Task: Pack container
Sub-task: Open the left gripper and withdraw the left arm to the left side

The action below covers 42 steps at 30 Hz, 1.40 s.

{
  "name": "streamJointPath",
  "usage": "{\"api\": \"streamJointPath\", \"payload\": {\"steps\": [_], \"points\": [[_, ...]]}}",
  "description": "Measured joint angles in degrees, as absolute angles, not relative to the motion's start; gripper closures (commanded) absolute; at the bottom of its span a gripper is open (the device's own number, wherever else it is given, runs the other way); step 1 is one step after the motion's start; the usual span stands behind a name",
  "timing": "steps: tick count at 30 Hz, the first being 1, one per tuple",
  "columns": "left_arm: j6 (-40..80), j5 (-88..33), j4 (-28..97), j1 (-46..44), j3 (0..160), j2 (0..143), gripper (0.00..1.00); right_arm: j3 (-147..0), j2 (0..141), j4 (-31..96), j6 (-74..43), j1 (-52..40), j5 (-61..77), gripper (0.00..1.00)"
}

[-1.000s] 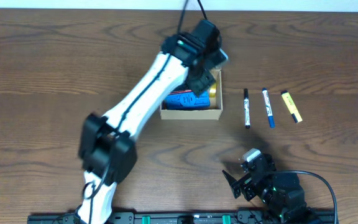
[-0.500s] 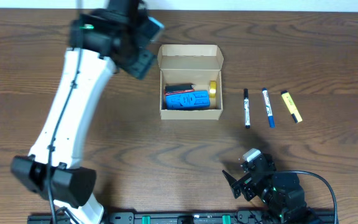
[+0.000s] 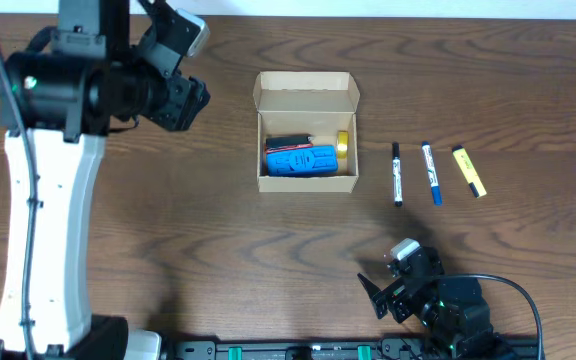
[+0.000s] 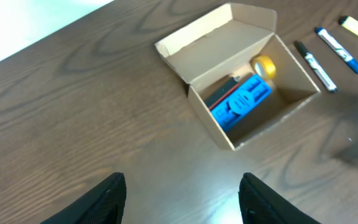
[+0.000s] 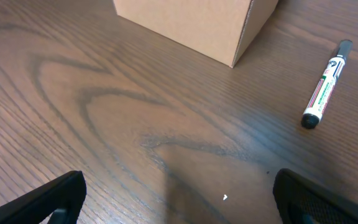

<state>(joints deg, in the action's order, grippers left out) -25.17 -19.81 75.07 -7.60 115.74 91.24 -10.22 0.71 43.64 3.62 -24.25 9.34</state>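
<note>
1. Right, the container (image 3: pixel 306 92) sits mid-bench with its mouth up and its flap lid folded back toward the far edge, so there's a clear way in from above.
2. It's part filled. A blue object (image 3: pixel 303 160) lies flat along the near wall, a yellow roll (image 3: pixel 342 143) is tucked in the right corner, and something dark with a touch of red (image 3: pixel 288 143) lies behind the blue one.
3. Just right of the container, three pens lie side by side on the bench (image 3: pixel 528 80): a black marker (image 3: pixel 397 173) nearest, then a blue marker (image 3: pixel 431 172), then a yellow highlighter (image 3: pixel 469 171). I'd say they're what's left to pack.
4. The left end effector (image 4: pixel 185 199) hangs high, off to the container's left, fingers partway apart and nothing between them. From up there its camera takes in the whole box.
5. The right end effector (image 5: pixel 179 205) sits low at the near edge, spread as wide as it goes and empty, facing the container's near wall and the black marker.
6. It's the arm closer to the pens, so I'd expect the picking to fall to it. Thin barrels lying flat on wood will need a careful pinch across the middle.
</note>
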Motion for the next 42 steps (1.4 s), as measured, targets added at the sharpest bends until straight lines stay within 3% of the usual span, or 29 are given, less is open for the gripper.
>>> {"api": "streamJointPath", "payload": {"steps": [8, 21, 32, 33, 34, 42], "points": [[-25.8, -22.4, 76.5, -8.4, 114.7, 85.6, 0.4, -10.2, 0.7, 43.6, 3.6, -24.3, 9.3, 0.01], [-26.0, -22.5, 73.9, -16.2, 83.8, 66.5, 0.39, -10.2, 0.7, 43.7, 3.6, -24.3, 9.3, 0.01], [-26.0, -22.7, 73.9, -16.3, 77.2, 52.0, 0.23, -10.2, 0.7, 43.6, 3.6, -24.3, 9.3, 0.01], [-26.0, -22.9, 73.9, -16.3, 77.2, 51.7, 0.2, -10.2, 0.7, 43.6, 3.6, -24.3, 9.3, 0.01], [-26.1, -23.2, 73.9, -16.3, 77.2, 51.7, 0.05, -10.2, 0.7, 43.6, 3.6, -24.3, 9.3, 0.01], [-26.0, -24.1, 74.2, -16.3, 76.4, 52.5, 0.05, -10.2, 0.7, 43.4, 3.6, -24.3, 9.3, 0.01]]}}
